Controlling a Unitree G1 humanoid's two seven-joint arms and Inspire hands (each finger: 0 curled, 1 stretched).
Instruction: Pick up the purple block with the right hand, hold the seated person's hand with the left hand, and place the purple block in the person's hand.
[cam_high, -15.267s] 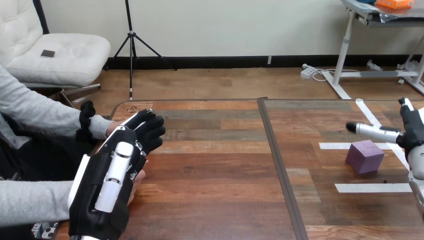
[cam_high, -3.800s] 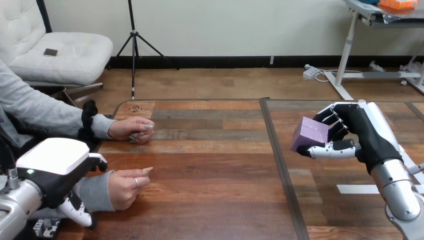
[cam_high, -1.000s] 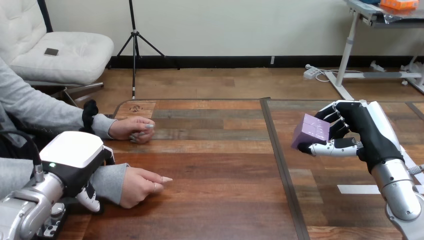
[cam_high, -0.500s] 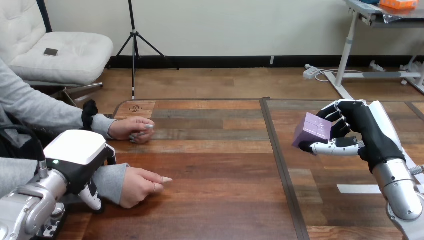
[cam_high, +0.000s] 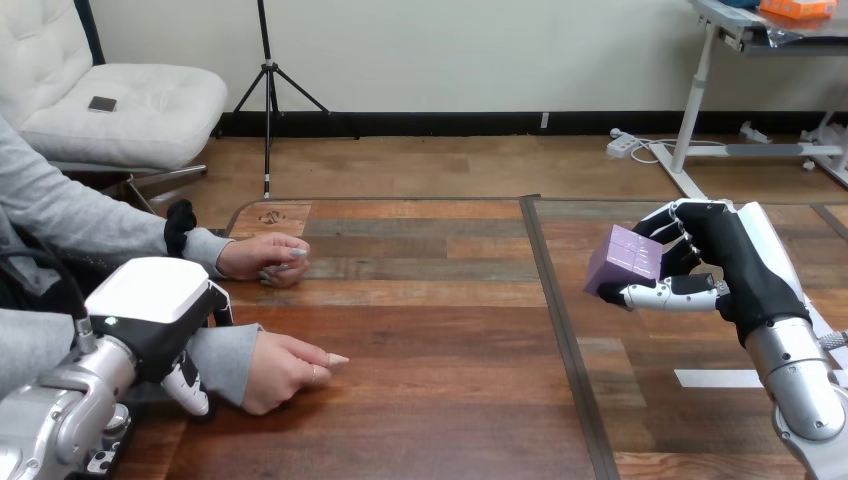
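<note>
The purple block (cam_high: 625, 260) hangs above the right half of the table, pinched between the thumb and curled fingers of my right hand (cam_high: 735, 262). At the lower left my left hand (cam_high: 150, 310) lies over the grey sleeve at the person's wrist (cam_high: 222, 358). One finger curls down the far side and another finger (cam_high: 192, 392) shows under the near side. The person's near hand (cam_high: 285, 370) rests knuckles-up on the table, a finger pointing right. The person's far hand (cam_high: 265, 257) lies loosely closed on the table further back.
White tape strips (cam_high: 728, 378) mark the table at the right, under my right arm. A dark seam (cam_high: 560, 330) runs front to back between the two table halves. Bare wood (cam_high: 430, 330) lies between the person's hand and the block.
Since 15.3 s ago the block has left the table and sits in my right hand. In the last second my left hand settled slightly on the wrist; the right hand barely moved.
</note>
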